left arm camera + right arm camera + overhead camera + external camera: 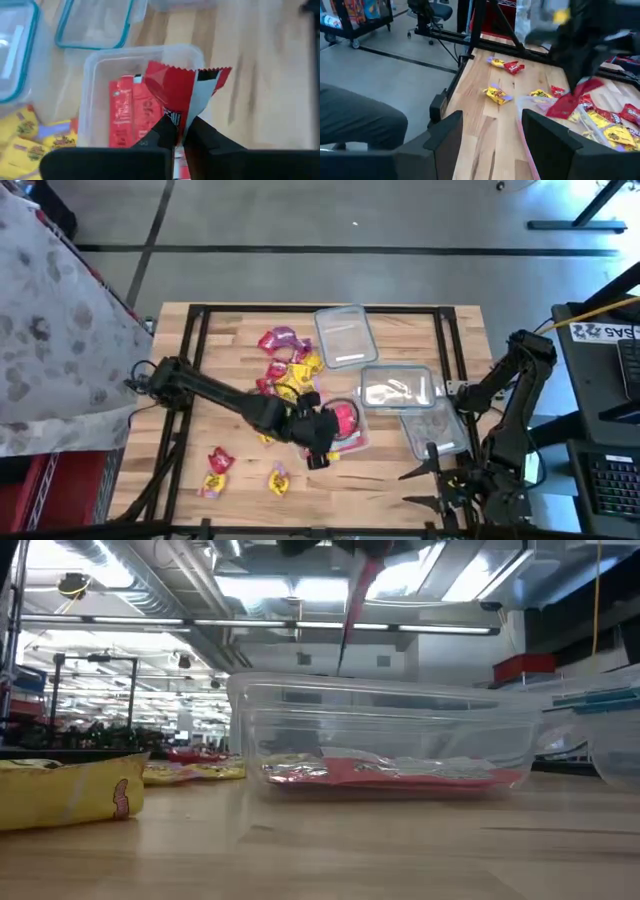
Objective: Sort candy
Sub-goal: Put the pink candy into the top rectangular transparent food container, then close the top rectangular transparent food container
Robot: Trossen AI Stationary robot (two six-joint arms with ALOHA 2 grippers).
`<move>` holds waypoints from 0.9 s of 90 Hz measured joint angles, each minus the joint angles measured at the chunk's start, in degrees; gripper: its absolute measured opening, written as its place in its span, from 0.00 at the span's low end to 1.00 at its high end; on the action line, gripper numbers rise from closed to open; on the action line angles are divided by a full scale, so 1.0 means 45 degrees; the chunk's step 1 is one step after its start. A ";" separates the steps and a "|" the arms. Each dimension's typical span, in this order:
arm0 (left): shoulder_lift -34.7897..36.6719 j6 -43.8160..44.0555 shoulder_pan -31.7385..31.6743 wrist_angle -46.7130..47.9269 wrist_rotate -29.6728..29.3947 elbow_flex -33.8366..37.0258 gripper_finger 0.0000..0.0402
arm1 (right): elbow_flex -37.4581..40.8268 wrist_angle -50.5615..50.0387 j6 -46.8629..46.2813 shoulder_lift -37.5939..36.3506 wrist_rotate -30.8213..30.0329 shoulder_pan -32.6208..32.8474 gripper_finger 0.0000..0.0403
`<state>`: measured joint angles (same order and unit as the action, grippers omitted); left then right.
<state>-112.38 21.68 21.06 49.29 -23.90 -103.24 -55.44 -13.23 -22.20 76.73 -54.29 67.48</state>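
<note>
pinching a flat, crinkle-edged red packet (172,95), left gripper (179,134) over clear rectangular tub (95,75)

A tub (352,430) holding sweets (131,112) is sitting mid-table, a heap of candy (287,365) lying just behind-left, three more containers (400,390) (one behind, two right) flanking it.

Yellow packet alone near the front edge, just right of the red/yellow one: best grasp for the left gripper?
Come straight down on the yellow packet and pinch across its narrow middle. It lies flat on the table, with bare wood all round and the neighbouring packet apart, so both fingers should have room. The left gripper must first drop the red packet it holds over the tub.
</note>
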 joint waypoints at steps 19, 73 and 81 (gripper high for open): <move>-0.1053 -0.0239 0.0012 0.0858 0.0323 0.0019 0.09 | 0.0000 0.0017 -0.0010 0.0000 -0.0467 0.0000 0.48; -0.0188 0.1137 -0.0867 0.2076 0.0321 -0.0004 0.38 | -0.0482 -0.8293 -0.0355 -0.1095 0.3642 -0.3694 0.48; 0.0069 0.1975 -0.0531 0.2543 0.0009 -0.0010 0.38 | -0.0374 -0.8850 -0.0252 -0.0762 0.3644 -0.4318 0.48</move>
<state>-112.07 30.57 18.68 60.73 -23.86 -103.28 -57.12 -53.06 -23.33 73.30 -37.89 48.05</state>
